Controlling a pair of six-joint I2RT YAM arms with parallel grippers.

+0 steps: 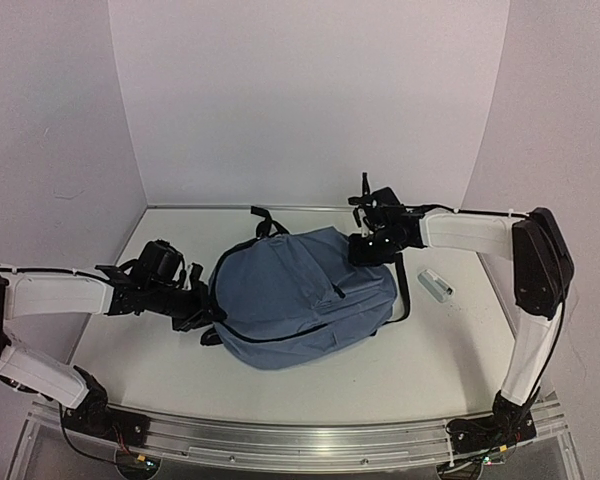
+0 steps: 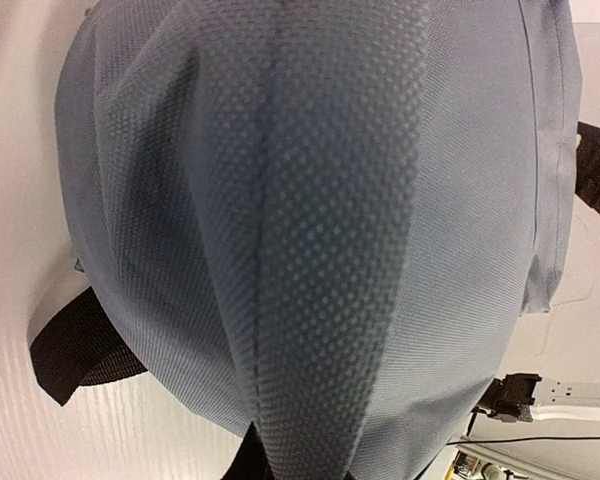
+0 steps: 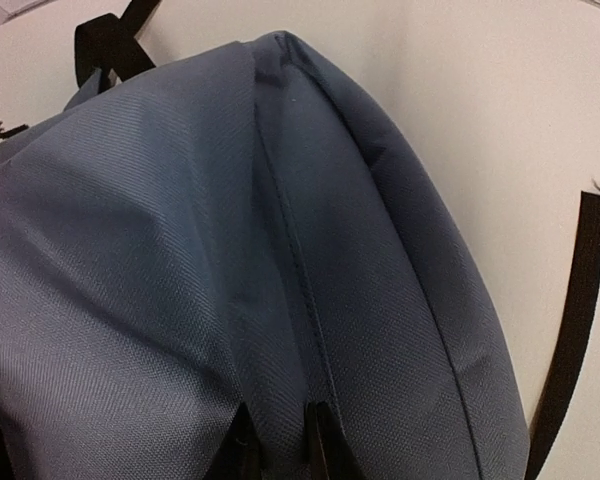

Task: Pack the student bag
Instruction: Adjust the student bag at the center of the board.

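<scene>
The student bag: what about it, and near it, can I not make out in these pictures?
1. Inside of the student bag: hidden in every view by its outer fabric.
2. Fingertips of the left gripper: left wrist view, mostly cut off at the bottom edge, fabric fold in front.
3. Small pale object right of the bag: top view, too small to name.

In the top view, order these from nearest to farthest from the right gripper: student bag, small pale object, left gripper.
1. student bag: the right gripper pinches its right edge.
2. small pale object: on the table, farther right.
3. left gripper: at the bag's left side.
</scene>
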